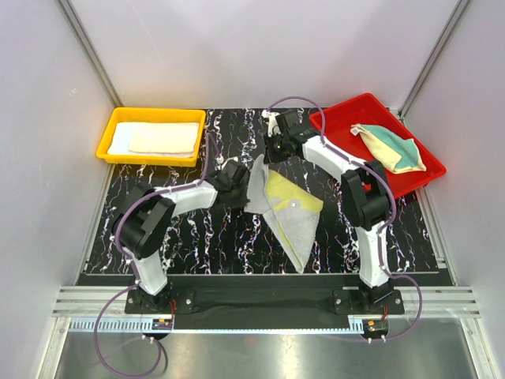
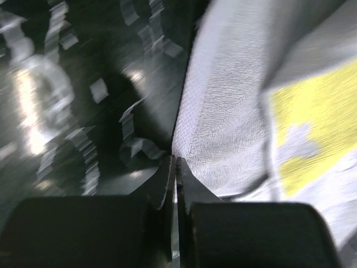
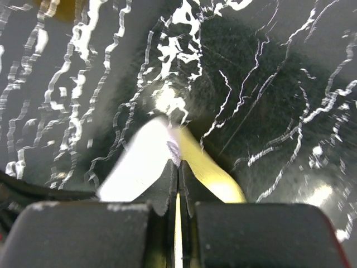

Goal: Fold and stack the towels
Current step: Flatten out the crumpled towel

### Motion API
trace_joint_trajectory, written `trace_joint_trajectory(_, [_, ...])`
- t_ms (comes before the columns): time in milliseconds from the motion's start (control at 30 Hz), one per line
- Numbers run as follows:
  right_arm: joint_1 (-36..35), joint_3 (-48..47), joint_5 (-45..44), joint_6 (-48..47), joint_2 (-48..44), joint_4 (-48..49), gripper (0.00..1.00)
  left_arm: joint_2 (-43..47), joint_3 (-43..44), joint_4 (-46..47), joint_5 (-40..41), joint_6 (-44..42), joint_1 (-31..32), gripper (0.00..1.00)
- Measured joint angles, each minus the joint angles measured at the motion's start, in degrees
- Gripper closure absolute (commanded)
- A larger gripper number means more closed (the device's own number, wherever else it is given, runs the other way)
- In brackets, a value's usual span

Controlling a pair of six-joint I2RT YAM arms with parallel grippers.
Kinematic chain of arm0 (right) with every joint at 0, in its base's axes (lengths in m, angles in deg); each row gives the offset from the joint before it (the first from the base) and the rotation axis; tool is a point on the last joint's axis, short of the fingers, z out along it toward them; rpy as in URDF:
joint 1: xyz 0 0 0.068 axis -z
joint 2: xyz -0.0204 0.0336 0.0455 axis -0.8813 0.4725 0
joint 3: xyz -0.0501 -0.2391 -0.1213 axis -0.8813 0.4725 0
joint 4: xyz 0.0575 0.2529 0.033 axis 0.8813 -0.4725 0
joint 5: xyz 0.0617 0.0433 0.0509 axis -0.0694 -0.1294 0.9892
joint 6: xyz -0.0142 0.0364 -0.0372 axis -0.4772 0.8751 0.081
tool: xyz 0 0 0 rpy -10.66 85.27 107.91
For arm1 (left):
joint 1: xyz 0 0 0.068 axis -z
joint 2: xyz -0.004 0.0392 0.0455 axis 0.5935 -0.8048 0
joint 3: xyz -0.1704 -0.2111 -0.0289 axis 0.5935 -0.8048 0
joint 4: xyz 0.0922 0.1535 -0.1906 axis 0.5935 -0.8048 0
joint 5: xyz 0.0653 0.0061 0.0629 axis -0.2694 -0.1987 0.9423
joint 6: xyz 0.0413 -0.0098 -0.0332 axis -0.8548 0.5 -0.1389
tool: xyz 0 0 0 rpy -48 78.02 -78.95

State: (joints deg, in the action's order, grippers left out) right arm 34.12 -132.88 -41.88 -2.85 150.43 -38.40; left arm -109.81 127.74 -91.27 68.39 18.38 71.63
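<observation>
A grey-and-yellow towel [image 1: 288, 213] lies mid-mat [image 1: 197, 237] as a long wedge. Its long axis runs from the far side toward the arm bases, and the narrow tip points near and slightly right. The left gripper [image 1: 241, 183] is pinched tight on the towel's grey left edge, and the right gripper [image 1: 272, 148] is closed on its far corner, lifting the cloth there. Folded towels [image 1: 162, 138] sit in the yellow tray [image 1: 106, 142] far left, and a crumpled towel lies in the red tray [image 1: 347, 110] far right.
</observation>
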Motion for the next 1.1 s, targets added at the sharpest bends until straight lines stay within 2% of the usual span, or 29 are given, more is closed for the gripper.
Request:
trace_joint_trajectory(133, [0.00,0.13,-0.74,0.28,-5.70,-2.71,1.00,5.14,2.54,-12.90,3.39,-7.56,-0.46,1.00])
trace_joint_trajectory(233, [0.00,0.13,-1.95,0.46,-12.63,-4.57,1.00,9.27,9.92,-20.76,6.08,-13.64,-1.29,1.00])
trace_joint_trajectory(367, [0.00,0.28,-2.86,-0.44,-25.77,-5.92,1.00,17.00,21.38,-25.86,11.13,-21.51,-1.73,1.00])
trace_joint_trajectory(500, [0.00,1.51,-2.78,-1.44,-39.69,-5.66,1.00,26.97,26.27,-29.07,12.72,-27.63,-1.51,1.00])
trace_joint_trajectory(667, [-0.33,8.35,3.23,-1.99,-56.00,-4.83,1.00,39.12,26.71,-30.69,8.41,-34.62,2.91,1.00])
trace_joint_trajectory(800, [-0.31,15.15,11.26,-1.86,-65.79,-4.81,1.00,46.51,26.71,-32.57,4.76,-36.94,5.68,1.00])
trace_joint_trajectory(933, [-0.37,18.47,17.79,0.20,-71.28,-4.59,1.00,51.19,27.71,-34.49,0.17,-37.00,7.26,1.00])
trace_joint_trajectory(1100, [-0.37,19.80,21.55,3.67,-74.95,-1.86,1.00,52.43,30.73,-35.47,-5.09,-36.17,8.02,1.00])
